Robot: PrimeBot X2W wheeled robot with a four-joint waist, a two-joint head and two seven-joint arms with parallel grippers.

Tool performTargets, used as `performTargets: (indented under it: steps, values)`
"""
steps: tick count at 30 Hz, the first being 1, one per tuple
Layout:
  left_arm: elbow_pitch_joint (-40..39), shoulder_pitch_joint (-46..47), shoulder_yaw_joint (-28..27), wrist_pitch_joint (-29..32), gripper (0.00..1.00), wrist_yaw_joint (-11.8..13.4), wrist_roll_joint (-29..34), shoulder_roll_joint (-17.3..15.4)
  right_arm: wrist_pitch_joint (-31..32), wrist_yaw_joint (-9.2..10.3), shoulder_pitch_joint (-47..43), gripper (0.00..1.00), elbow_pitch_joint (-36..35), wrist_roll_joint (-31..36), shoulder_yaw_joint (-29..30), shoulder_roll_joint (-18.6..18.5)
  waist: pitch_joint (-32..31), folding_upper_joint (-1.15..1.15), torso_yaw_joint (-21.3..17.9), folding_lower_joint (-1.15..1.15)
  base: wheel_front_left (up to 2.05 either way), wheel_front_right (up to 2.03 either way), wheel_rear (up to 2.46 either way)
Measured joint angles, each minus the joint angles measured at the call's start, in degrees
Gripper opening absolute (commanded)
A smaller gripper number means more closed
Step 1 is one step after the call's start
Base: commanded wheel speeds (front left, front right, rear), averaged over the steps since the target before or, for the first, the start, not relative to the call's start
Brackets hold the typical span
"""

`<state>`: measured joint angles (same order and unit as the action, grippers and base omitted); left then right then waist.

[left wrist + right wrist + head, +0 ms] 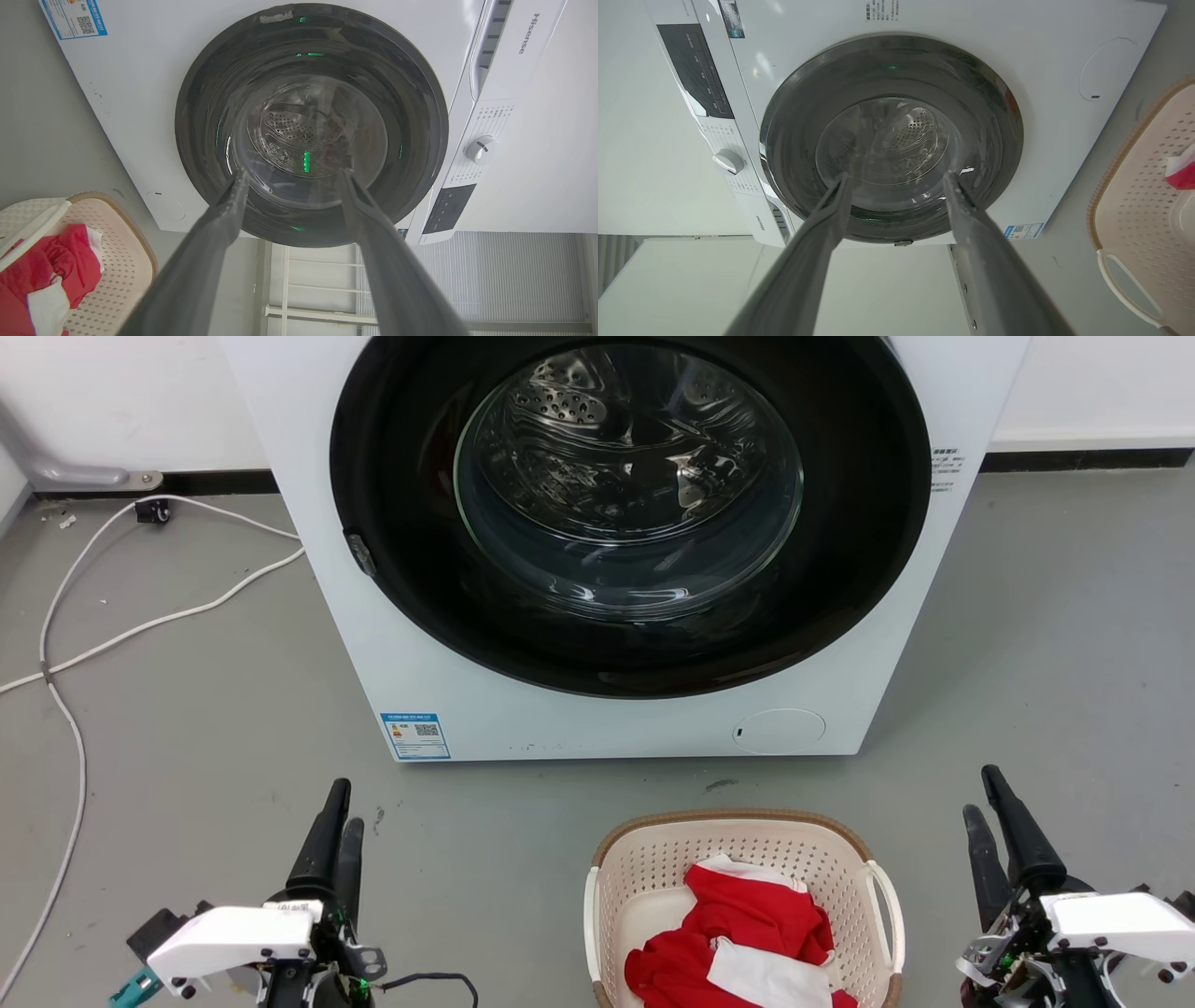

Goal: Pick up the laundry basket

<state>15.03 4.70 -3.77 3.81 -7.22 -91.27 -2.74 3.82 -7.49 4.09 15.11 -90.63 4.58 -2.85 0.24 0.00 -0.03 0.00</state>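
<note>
My left tool (346, 805) and right tool (980, 793) were both spread; the laundry basket (738, 819) sat untouched on the floor (187, 709) between them.

Laundry basket (653, 868) matt perforated plastic; washer door (627, 476) glossy glass

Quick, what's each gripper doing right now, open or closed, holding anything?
Left gripper: open, holding nothing.
Right gripper: open, holding nothing.
</note>
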Motion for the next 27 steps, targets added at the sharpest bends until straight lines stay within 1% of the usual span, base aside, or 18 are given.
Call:
performTargets:
  steps: [4,5,13,20,27]
  values:
    - [-1.02,0.35,0.37,-1.07,1.0,0.0,3.44,-0.01,-1.02,0.0,0.03,1.0,-0.3,3.13,-0.35,-0.01,0.03,0.0,0.02,0.0,0.0,0.0,0.0]
    - [-1.8,0.59,0.9,-1.8,1.0,0.0,7.37,-0.01,-1.83,0.0,0.05,1.0,-0.91,6.89,-0.42,-0.01,0.06,0.0,0.03,0.0,0.0,0.0,0.0]
    - [-3.67,1.22,2.08,-3.75,1.0,0.0,17.17,-0.01,-3.8,0.0,0.06,1.0,-3.48,17.82,-0.88,0.0,0.13,0.0,0.09,0.0,0.0,0.0,0.0]
    - [-4.19,1.56,3.0,-5.23,1.0,0.0,26.07,-0.02,-5.27,0.0,0.05,1.0,-5.26,29.64,-2.34,0.0,0.11,0.0,0.08,0.0,0.0,0.0,0.0]
    - [-4.08,1.77,4.01,-6.67,1.0,0.16,33.71,-0.02,-6.71,0.0,0.04,1.0,-5.72,38.21,-2.66,0.0,0.06,0.0,0.13,0.0,0.0,0.0,0.0]
